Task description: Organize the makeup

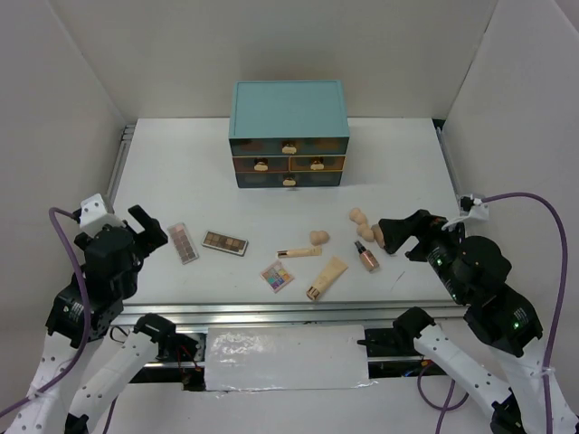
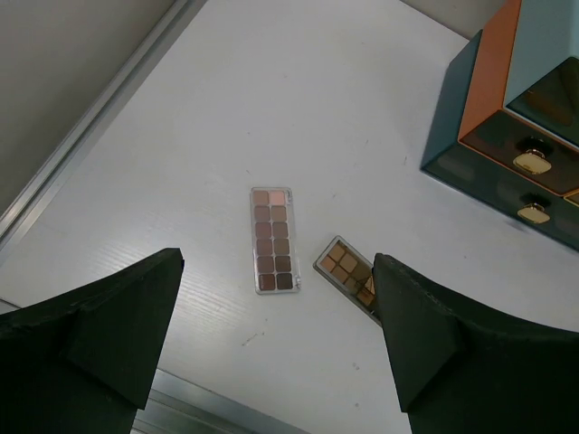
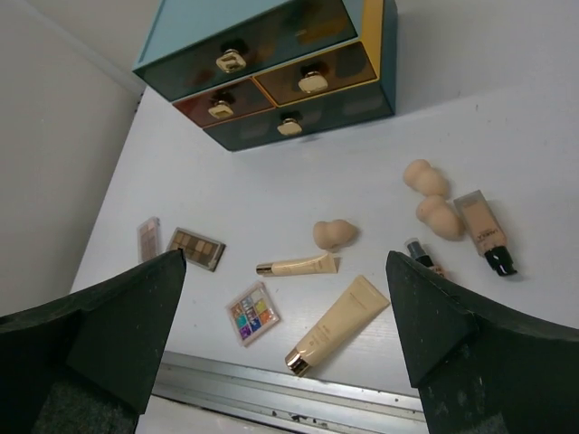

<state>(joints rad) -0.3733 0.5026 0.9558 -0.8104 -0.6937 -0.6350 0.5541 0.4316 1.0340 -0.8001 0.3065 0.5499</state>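
The makeup lies scattered along the table's front. Two rectangular eyeshadow palettes lie at the left, below my open left gripper. In the middle are a square multicolour palette, a slim stick, a beige tube and a peach sponge. Two more sponges and a brownish bottle lie to the right, with a small dark-capped bottle beside them. My right gripper hovers open just right of them, holding nothing.
A teal chest of drawers stands at the back centre, its drawers closed, with gold knobs. A metal rail runs along the table's front edge. White walls enclose the left, right and back.
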